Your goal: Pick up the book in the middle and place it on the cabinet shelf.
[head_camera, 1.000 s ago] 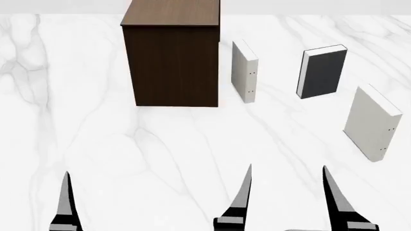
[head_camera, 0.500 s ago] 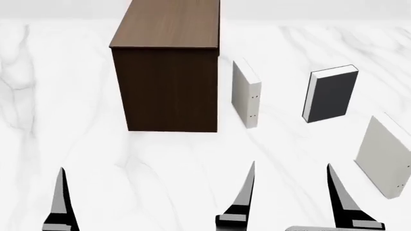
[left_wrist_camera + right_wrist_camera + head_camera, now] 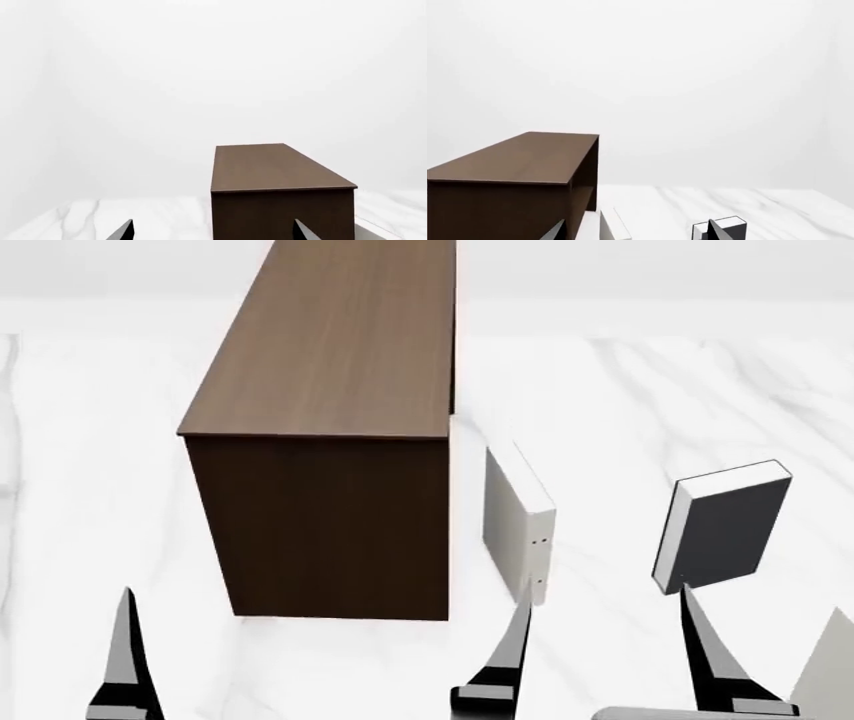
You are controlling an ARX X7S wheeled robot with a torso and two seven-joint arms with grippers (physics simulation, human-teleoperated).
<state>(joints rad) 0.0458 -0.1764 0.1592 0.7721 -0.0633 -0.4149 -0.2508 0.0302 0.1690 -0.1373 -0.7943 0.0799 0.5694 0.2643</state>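
The left gripper (image 3: 127, 660) shows at the near left of the head view as one dark pointed finger; its second finger is out of that view. In the left wrist view two finger tips appear far apart, so the jaws stand apart with nothing between them.

The cabinet shelf (image 3: 334, 350) stands left of centre on the white marble floor (image 3: 80, 490). It is a long brown wood-grain box running from near to far, with a lighter flat top and a darker near end face.

A pale off-white book (image 3: 518, 520) stands upright just beside the near right corner of the cabinet shelf, apart from it.

The right gripper (image 3: 601, 650) shows at the near right with two dark pointed fingers spread apart, holding nothing.

The book (image 3: 722, 528), dark grey with white page edges, stands upright on the floor right of the pale off-white book and well apart from the cabinet shelf, just beyond the right gripper's right finger.

A second pale book (image 3: 830, 670) is cut by the near right corner.
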